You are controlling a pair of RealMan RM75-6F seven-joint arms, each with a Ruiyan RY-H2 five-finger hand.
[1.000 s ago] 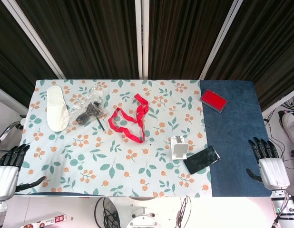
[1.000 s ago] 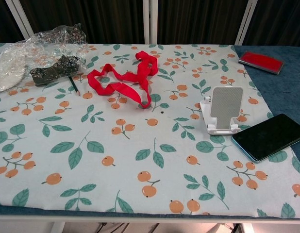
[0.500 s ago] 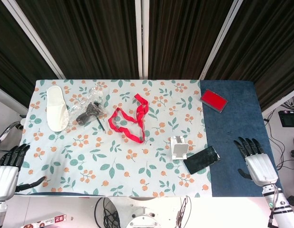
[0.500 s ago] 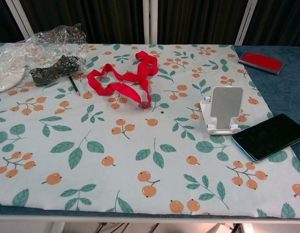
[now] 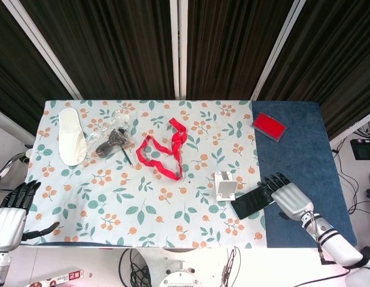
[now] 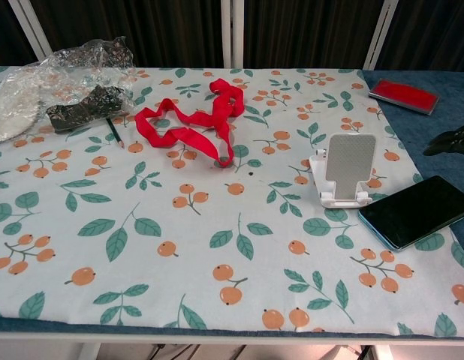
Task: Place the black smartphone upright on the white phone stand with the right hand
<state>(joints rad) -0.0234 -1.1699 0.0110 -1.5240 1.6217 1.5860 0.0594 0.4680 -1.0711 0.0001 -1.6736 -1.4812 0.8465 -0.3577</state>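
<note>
Right hand (image 5: 288, 194), fingers spread and holding nothing, is hovering just beside the flat black smartphone (image 5: 254, 201) near the table's right front edge, beside the white plastic phone stand (image 5: 224, 185), lining up a grasp.

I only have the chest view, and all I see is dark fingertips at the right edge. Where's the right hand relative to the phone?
Observer: The head view shows the whole right hand. It is just past the right end of the black smartphone, fingers spread, holding nothing.
Operator: And the left hand? I can't see it at all.
Observer: The left hand is off the near left corner of the table, holding nothing.
</note>
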